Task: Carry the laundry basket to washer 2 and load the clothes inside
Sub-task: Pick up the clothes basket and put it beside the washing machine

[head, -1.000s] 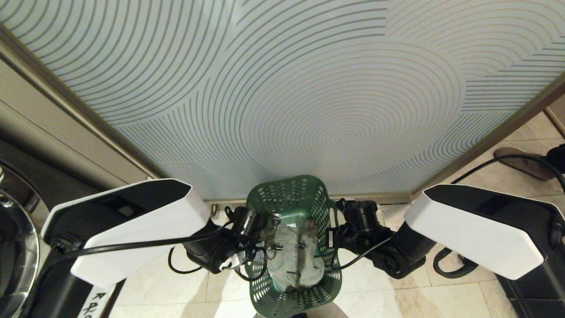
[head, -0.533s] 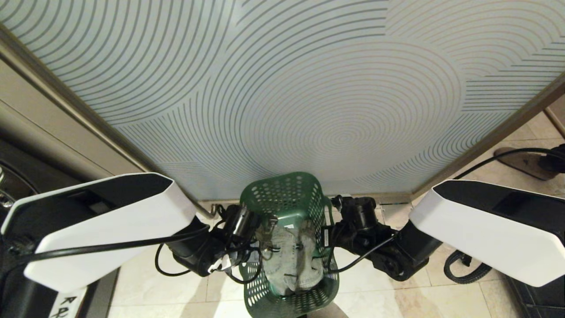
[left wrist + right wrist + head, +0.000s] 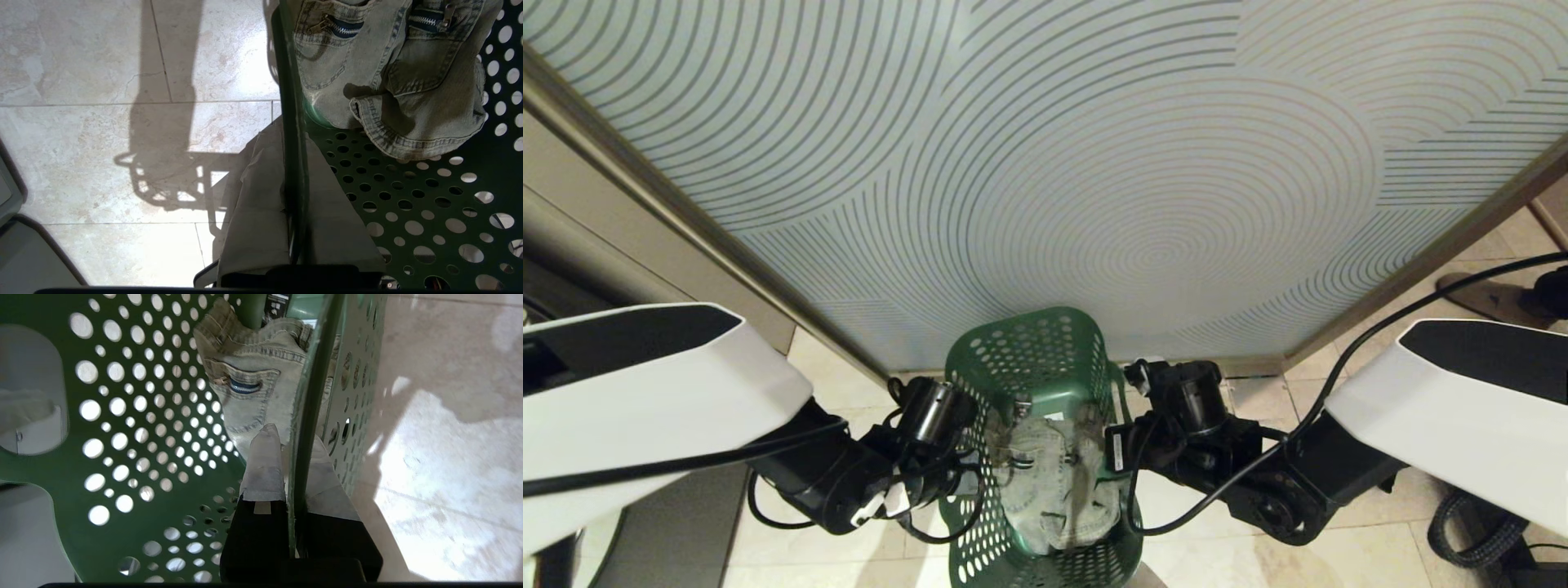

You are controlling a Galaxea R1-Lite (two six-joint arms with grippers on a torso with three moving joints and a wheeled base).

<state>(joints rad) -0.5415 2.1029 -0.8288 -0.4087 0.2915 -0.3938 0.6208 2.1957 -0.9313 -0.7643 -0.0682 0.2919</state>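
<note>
The dark green perforated laundry basket (image 3: 1033, 359) hangs low in the middle of the head view, held between both arms above the floor. The clothes (image 3: 1054, 482), a pale denim garment with zips, lie inside it. My left gripper (image 3: 970, 478) is shut on the basket's left rim (image 3: 291, 102), one taped finger (image 3: 253, 192) on each side of the wall. My right gripper (image 3: 1123, 461) is shut on the right rim (image 3: 310, 375) in the same way. The garment (image 3: 392, 81) shows in both wrist views (image 3: 253, 396). Washer 2 is out of view.
A tall panel with curved stripes (image 3: 1094, 163) stands right behind the basket, in a bronze frame. Beige floor tiles (image 3: 1241, 555) lie below. A black cable (image 3: 1421, 306) runs at the right. A dark grey surface (image 3: 670, 523) shows at the lower left.
Both arms have swung with the basket, which has shifted a little left and up in the picture. The left forearm now covers the chrome-ringed door seen earlier at the left edge.
</note>
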